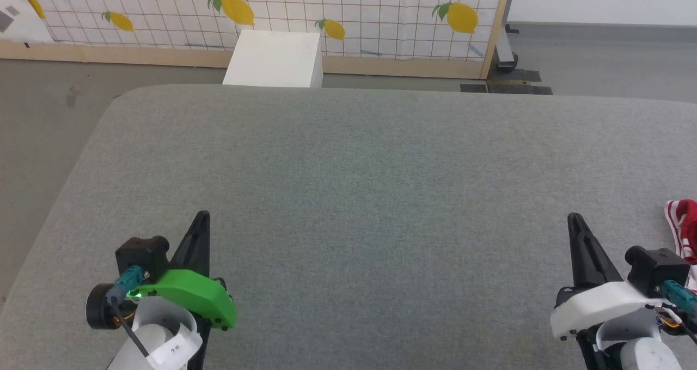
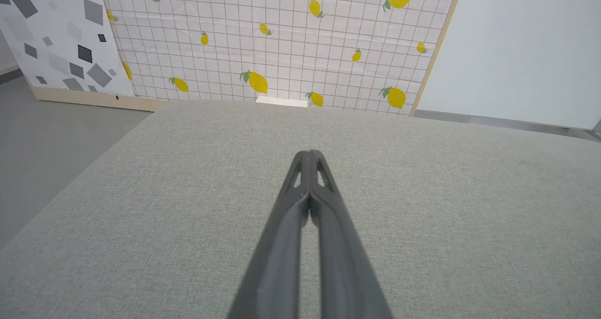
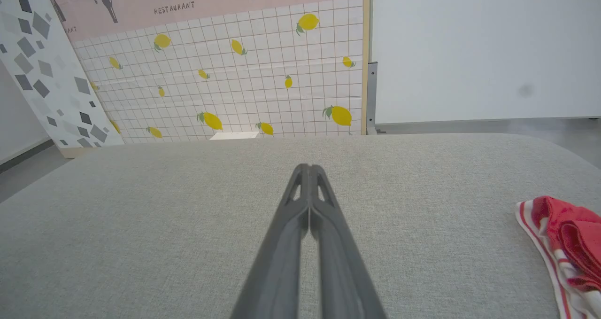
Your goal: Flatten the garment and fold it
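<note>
Left fingers (image 2: 281,244) pressed together, right fingers (image 3: 333,253) likewise, tapered dark tips, red garment (image 3: 568,229) seemingly bunched, woven grey table (image 1: 348,168)

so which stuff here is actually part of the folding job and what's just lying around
For the job:
garment, bunched up on the grey table, right of the right gripper
left gripper, shut like the right, both empty

Just about:
white box beyond the table
lemon-print panel
grey-flecked panel
</note>
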{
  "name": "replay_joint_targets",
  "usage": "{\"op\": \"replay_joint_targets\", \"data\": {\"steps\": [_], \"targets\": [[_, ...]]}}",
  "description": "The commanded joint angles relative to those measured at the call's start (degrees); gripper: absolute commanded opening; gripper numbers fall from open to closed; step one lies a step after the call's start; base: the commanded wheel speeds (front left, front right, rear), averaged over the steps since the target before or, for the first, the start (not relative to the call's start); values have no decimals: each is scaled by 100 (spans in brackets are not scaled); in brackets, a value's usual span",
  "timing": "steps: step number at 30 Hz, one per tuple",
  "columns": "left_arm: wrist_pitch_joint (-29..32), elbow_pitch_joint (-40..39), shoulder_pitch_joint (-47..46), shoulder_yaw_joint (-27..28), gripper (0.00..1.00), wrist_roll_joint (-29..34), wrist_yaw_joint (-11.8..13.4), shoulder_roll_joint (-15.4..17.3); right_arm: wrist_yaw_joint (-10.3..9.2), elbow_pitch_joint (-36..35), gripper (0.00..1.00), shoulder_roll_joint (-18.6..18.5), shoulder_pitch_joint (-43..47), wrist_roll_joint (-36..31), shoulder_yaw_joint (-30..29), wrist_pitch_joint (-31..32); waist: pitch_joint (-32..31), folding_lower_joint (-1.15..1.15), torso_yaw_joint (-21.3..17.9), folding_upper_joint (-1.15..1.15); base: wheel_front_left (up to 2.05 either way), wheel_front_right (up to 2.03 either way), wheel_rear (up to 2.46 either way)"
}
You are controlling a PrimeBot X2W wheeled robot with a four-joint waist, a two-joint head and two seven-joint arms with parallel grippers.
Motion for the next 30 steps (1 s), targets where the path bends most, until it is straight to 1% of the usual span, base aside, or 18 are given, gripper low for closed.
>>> {"op": "replay_joint_targets", "data": {"steps": [1,30], "targets": [[28,-54,103,66,0,131,-37,-59,-2,-50,0,2,49,-64,26,29,1,0,-1,0,0,0,0],[295,-383,346,570,0,940,-190,-495,-4,-325,0,4,118,-285,192,236,20,0,-30,0,0,0,0]]}}
